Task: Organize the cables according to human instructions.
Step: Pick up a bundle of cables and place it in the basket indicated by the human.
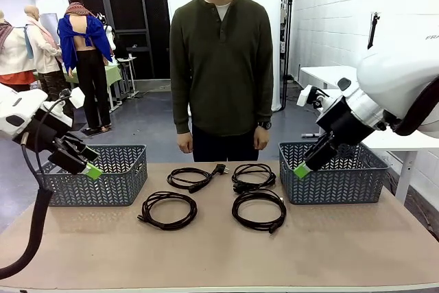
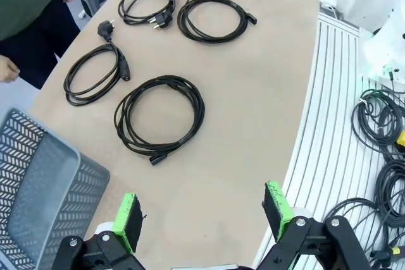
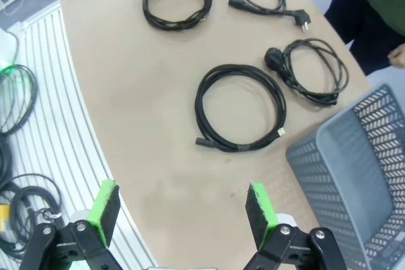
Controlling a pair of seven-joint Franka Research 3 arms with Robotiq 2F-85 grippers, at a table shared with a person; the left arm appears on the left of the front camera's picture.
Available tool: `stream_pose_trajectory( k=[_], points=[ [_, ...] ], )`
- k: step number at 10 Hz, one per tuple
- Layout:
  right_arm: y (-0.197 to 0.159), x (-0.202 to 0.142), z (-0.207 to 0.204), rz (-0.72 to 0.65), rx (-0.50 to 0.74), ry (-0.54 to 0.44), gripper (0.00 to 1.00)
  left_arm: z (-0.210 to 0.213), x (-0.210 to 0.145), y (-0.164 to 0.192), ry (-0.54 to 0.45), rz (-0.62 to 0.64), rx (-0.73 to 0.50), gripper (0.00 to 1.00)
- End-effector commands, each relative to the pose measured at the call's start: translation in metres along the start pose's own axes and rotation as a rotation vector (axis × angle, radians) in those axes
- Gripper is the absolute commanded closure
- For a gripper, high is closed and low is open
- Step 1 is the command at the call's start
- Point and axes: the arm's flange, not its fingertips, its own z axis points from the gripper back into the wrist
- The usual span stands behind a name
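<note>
Table (image 1: 219, 255): one.

Cables: four black coiled bundles at the middle of the table. Two are in the far row, far-left cable (image 1: 192, 178) and far-right cable (image 1: 252, 176). Two are in the near row, near-left cable (image 1: 168, 210) and near-right cable (image 1: 259, 210).

Baskets: two, grey-blue mesh, left basket (image 1: 113, 186) at the table's left end and right basket (image 1: 343, 186) at its right end.

Grippers: two, green-padded, left gripper (image 1: 92, 171) over the table's left end and right gripper (image 1: 302, 169) over its right end.

Person (image 1: 221, 60): one, at the table's far side.

Tan table (image 1: 219, 259) carries four coiled black cables (image 1: 169, 226) between two grey mesh baskets (image 1: 116, 183)
</note>
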Motion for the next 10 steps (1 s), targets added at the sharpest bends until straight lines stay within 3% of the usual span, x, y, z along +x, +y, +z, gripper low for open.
stream_pose_trajectory(
  k=[1,10],
  points=[
    [-0.0017,-0.0003,-0.0001,0.005,0.002,-0.004,0.00,0.0007,0.0010,0.0008,-0.002,0.006,-0.003,0.00],
    [-0.0017,-0.0003,-0.0001,0.005,0.002,-0.004,0.00,0.0007,0.0010,0.0008,-0.002,0.006,-0.003,0.00]
  ],
)
